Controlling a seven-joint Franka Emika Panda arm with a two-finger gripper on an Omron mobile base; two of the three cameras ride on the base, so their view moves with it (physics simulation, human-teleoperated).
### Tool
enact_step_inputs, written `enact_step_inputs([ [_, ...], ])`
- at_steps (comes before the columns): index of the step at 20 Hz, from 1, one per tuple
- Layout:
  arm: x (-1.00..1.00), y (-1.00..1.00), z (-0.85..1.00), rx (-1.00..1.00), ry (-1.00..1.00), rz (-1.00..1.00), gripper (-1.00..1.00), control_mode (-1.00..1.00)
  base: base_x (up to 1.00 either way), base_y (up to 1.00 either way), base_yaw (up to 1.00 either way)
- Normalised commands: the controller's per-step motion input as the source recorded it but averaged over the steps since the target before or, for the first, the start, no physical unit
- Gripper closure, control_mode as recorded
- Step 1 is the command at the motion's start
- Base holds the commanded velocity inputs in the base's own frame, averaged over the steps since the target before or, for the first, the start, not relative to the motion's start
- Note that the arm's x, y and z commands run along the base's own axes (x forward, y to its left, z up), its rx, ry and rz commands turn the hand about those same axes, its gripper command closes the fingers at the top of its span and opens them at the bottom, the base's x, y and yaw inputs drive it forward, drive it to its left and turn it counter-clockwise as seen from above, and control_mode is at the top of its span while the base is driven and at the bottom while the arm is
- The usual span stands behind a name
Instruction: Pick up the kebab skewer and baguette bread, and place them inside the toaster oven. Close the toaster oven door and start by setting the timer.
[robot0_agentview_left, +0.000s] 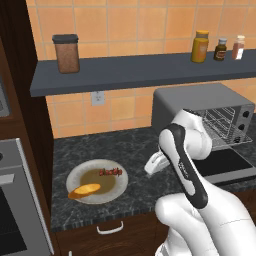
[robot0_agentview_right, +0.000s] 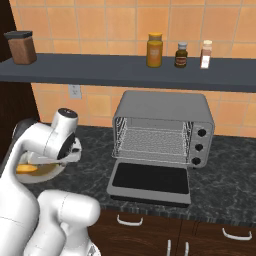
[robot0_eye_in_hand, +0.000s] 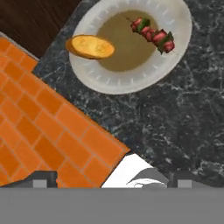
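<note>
On a white plate (robot0_agentview_left: 119, 189) at the left of the dark counter lie the kebab skewer (robot0_agentview_left: 110, 172) and the golden baguette bread (robot0_agentview_left: 84, 190). The hand view looks down on the skewer (robot0_eye_in_hand: 153, 35) and the baguette (robot0_eye_in_hand: 90, 47) from above, with the plate (robot0_eye_in_hand: 131, 83) at the top. My gripper (robot0_eye_in_hand: 113, 178) hangs open and empty above the counter, a little to the right of the plate and touching nothing. The grey toaster oven (robot0_agentview_right: 160, 112) stands to the right. Its door (robot0_agentview_right: 150, 180) lies folded down flat, and the wire rack (robot0_agentview_right: 152, 142) inside is bare.
A shelf (robot0_agentview_left: 140, 70) above the counter carries a brown canister (robot0_agentview_left: 66, 53) and three bottles (robot0_agentview_left: 200, 46). A steel stove (robot0_agentview_left: 15, 200) borders the counter on the left. Bare counter lies between plate and toaster oven. Three knobs (robot0_agentview_right: 200, 147) run down the oven's right side.
</note>
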Motion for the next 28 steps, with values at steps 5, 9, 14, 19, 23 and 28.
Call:
enact_step_inputs([
  [5, 0.06, 0.65, -0.33, 0.0, 0.0, 0.77, -1.0, -1.0, 0.0, 0.0, 0.0],
  [9, 0.6, 0.85, -0.11, -0.01, -0.02, 0.33, -1.0, -1.0, 0.0, 0.0, 0.0],
  [14, 0.25, 0.61, -0.21, 0.0, 0.0, 0.35, -1.0, -1.0, 0.0, 0.0, 0.0],
  [19, 0.28, 0.48, -0.1, -0.03, -0.09, 0.35, -1.0, -1.0, 0.0, 0.0, 0.0],
  [23, 0.07, 0.44, -0.09, -0.03, -0.24, 0.21, -1.0, -1.0, 0.0, 0.0, 0.0],
  [28, 0.07, 0.29, -0.37, -0.07, -0.25, 0.04, -1.0, -1.0, 0.0, 0.0, 0.0],
])
